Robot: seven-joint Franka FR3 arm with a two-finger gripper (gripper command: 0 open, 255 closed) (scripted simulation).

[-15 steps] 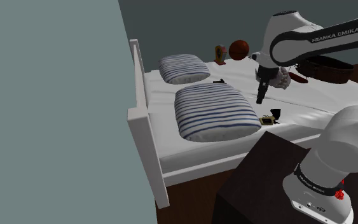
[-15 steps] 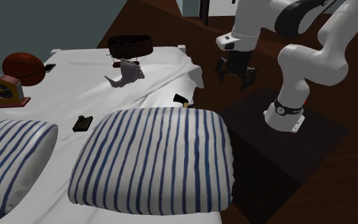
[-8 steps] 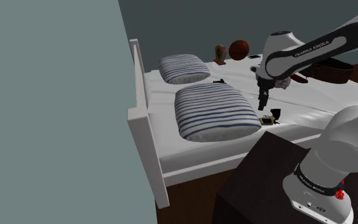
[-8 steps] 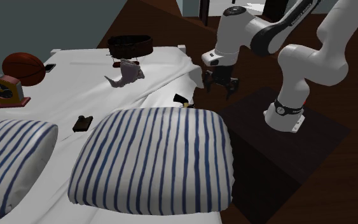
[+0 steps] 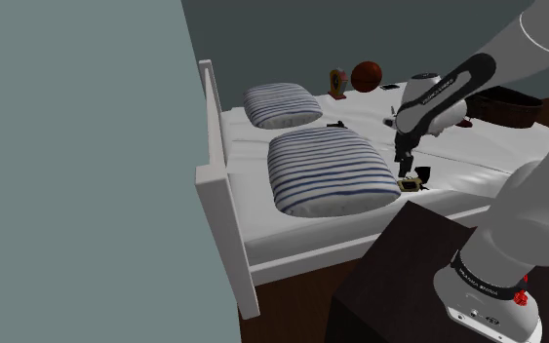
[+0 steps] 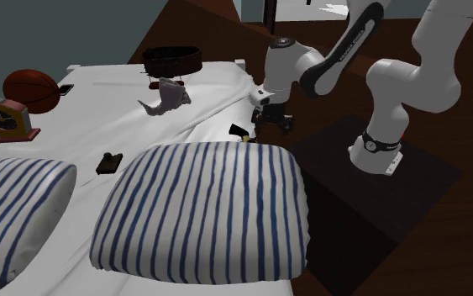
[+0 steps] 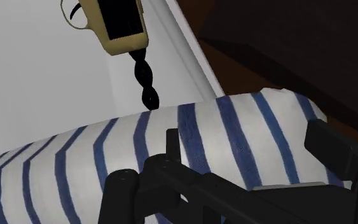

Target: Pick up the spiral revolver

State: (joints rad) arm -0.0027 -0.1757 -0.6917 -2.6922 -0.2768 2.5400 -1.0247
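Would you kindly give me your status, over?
Gripper open, close to spiral revolver. Revolver lies on bed, not held. Striped pillow right beside it.

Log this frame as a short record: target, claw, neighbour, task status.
target: spiral revolver, tan and black, lying on the white bed
gripping part: claw open, near the revolver, not touching it
neighbour: striped pillow; the twisted barrel points toward it
status: revolver not yet grasped
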